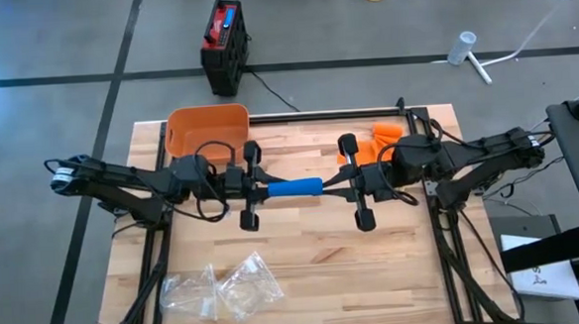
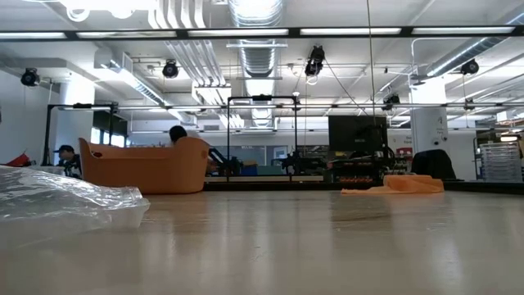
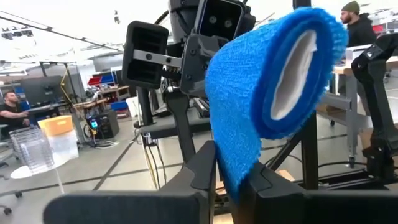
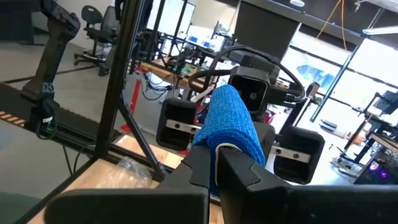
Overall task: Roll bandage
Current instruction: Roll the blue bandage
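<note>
High view: soft blue crepe bandage roll (image 1: pixel 293 188) held level above the middle of the pale wooden desk (image 1: pixel 305 270), stretched between both arms. Left claw (image 1: pixel 255 191) pinched on one end, right claw (image 1: pixel 342 184) clamped on the other. Likely light, springy and easily crushed; woven surface grippy, not slick. Best taken by the loose edge, as in the left wrist view (image 3: pixel 233 180), not the open core. Orange plastic tub (image 1: pixel 206 130) well behind; clear plastic bags (image 1: pixel 222 290) near the front edge.
</note>
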Action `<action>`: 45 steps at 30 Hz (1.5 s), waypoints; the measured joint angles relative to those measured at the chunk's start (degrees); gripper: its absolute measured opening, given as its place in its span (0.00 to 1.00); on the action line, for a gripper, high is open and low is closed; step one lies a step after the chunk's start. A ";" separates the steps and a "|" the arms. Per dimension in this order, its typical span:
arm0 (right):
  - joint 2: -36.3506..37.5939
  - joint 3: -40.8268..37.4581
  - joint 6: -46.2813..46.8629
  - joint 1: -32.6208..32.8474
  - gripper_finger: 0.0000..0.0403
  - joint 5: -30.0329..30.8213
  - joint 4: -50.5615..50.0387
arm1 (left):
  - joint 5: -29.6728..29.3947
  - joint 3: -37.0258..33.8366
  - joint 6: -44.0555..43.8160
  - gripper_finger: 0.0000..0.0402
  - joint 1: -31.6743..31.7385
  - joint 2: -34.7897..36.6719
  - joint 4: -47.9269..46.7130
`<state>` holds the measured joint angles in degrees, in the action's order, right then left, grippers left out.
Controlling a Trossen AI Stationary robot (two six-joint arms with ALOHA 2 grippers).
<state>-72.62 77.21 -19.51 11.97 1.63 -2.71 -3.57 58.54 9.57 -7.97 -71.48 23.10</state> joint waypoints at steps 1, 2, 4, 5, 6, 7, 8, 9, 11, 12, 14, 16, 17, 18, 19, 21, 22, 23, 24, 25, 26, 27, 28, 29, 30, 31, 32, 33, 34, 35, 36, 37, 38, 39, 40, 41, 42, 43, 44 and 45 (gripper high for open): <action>0.02 0.00 0.00 0.00 0.01 0.02 0.01 | 0.00 0.00 0.30 0.03 0.00 0.12 -0.18; 0.06 0.00 0.00 0.00 0.01 0.04 0.03 | 0.00 0.00 0.59 0.02 0.00 0.15 -0.18; 0.10 0.00 0.00 0.00 0.01 0.04 0.07 | -0.06 0.00 1.44 0.01 0.00 0.17 0.42; 0.12 0.00 0.00 0.00 0.01 0.04 0.24 | -0.24 -0.03 1.81 0.01 0.01 0.16 1.15; 0.13 0.00 0.01 0.00 0.01 0.04 0.52 | -0.28 -0.04 2.07 0.00 0.16 -0.07 2.18; 0.13 0.00 0.20 0.00 0.01 0.02 0.87 | -0.28 -0.04 2.12 0.00 0.46 -0.37 3.63; 0.13 0.00 0.82 0.00 0.01 -0.01 1.71 | -0.29 -0.04 2.09 0.00 0.76 -0.66 4.20; 0.12 0.00 1.92 0.00 0.01 -0.11 2.61 | -0.34 -0.04 2.07 0.00 1.07 -1.12 4.55; -0.05 0.00 4.75 0.00 0.01 -0.13 4.49 | -0.44 -0.04 2.01 0.00 1.78 -2.28 5.05; -0.10 0.00 6.71 0.00 0.01 -0.09 4.94 | -0.44 -0.06 1.93 0.00 2.11 -2.63 5.40; -0.19 -0.02 10.68 0.00 0.01 -0.09 5.11 | -0.44 -0.09 1.86 0.00 2.63 -3.15 6.61; -0.20 -0.02 14.03 -0.02 0.01 -0.03 5.03 | -0.44 -0.09 1.87 0.00 2.96 -3.24 7.36; -0.20 -0.02 15.54 -0.02 0.01 -0.02 5.10 | -0.44 -0.09 1.91 0.00 3.13 -3.24 7.46; -0.20 -0.02 16.57 -0.02 0.01 -0.04 5.14 | -0.44 -0.09 1.91 0.00 3.26 -3.24 7.34; -0.20 -0.02 17.38 -0.02 0.01 -0.04 5.06 | -0.44 -0.09 1.91 0.00 3.38 -3.24 7.35; -0.20 -0.02 18.37 -0.02 0.01 -0.04 4.99 | -0.45 -0.09 1.91 0.00 3.50 -3.08 7.36; -0.16 -0.02 17.96 -0.02 0.01 -0.03 4.93 | -0.45 -0.09 1.93 0.00 3.50 -3.06 7.40; -0.01 -0.02 16.93 -0.02 0.01 0.04 4.76 | -0.44 -0.09 1.91 0.00 3.50 -3.04 7.39; 0.09 -0.02 15.95 -0.02 0.01 0.42 4.63 | -0.42 -0.09 1.91 0.00 3.48 -3.00 7.24; 0.16 -0.02 14.78 -0.02 0.01 1.01 4.73 | -0.41 -0.09 1.91 0.00 3.48 -2.98 6.87; 0.18 -0.02 13.40 -0.02 0.01 1.62 4.70 | -0.15 -0.09 1.91 0.00 3.45 -2.96 6.35; 0.20 -0.02 12.07 -0.02 0.01 1.84 4.64 | 0.02 -0.09 1.77 0.00 3.33 -2.94 5.79; 0.24 -0.02 11.01 -0.02 0.01 1.95 4.37 | 0.04 -0.09 1.37 0.00 3.09 -2.93 5.27; 0.37 -0.02 10.14 -0.02 0.01 2.06 3.84 | 0.05 -0.09 0.84 0.00 2.84 -2.93 4.76; 0.42 -0.02 9.27 -0.02 0.01 2.11 3.52 | 0.10 -0.10 0.42 0.00 2.53 -2.93 4.44; 0.52 -0.02 8.39 -0.02 0.01 2.51 3.30 | 0.12 -0.13 0.26 0.00 2.12 -2.93 4.24; 0.68 -0.02 7.70 -0.02 0.01 3.21 2.77 | 0.15 -0.13 0.23 0.00 1.61 -2.93 4.03; 0.87 -0.02 7.10 -0.01 0.01 3.79 2.05 | 0.18 -0.13 0.23 0.00 1.06 -2.93 3.87; 0.99 -0.02 6.84 0.00 0.01 4.24 1.41 | 0.22 -0.13 0.23 0.00 0.57 -2.91 3.74; 1.08 -0.02 6.85 0.00 0.01 4.39 1.01 | 0.24 -0.15 0.23 0.00 0.05 -2.85 3.55; 1.24 -0.02 6.86 -0.01 0.01 4.39 0.51 | 0.22 -0.15 0.35 0.00 -0.41 -2.75 3.20; 1.34 -0.03 6.91 -0.02 0.01 4.39 0.18 | 0.11 -0.15 0.50 0.00 -0.81 -2.59 2.69; 1.50 -0.02 7.36 -0.02 0.01 4.37 0.20 | -0.12 -0.17 0.86 0.00 -1.12 -2.37 2.15; 1.73 -0.04 8.18 0.00 0.01 4.28 0.08 | -0.27 -0.17 1.28 0.00 -1.26 -2.15 1.62; 1.94 -0.03 9.60 0.00 0.01 3.92 0.05 | -0.47 -0.17 1.69 0.00 -1.30 -1.90 1.01; 2.08 -0.02 11.13 0.00 0.01 3.35 0.11 | -1.14 -0.17 1.92 0.00 -1.29 -1.75 0.83; 2.17 -0.02 12.84 0.00 0.01 2.37 0.22 | -1.84 -0.17 2.05 0.00 -1.29 -1.60 0.82; 2.21 -0.02 14.65 0.00 0.01 1.33 0.24 | -2.49 -0.17 2.54 0.00 -1.27 -1.42 0.71; 2.21 -0.02 16.31 -0.02 0.01 0.34 0.23 | -3.19 -0.17 3.31 0.00 -1.25 -1.18 0.64; 2.21 -0.02 17.79 0.00 0.01 -0.79 0.18 | -3.84 -0.17 4.33 0.00 -1.25 -0.94 0.63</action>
<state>-70.41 77.19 -1.72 11.96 0.84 -2.53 -7.41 58.37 13.90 -9.21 -72.41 23.74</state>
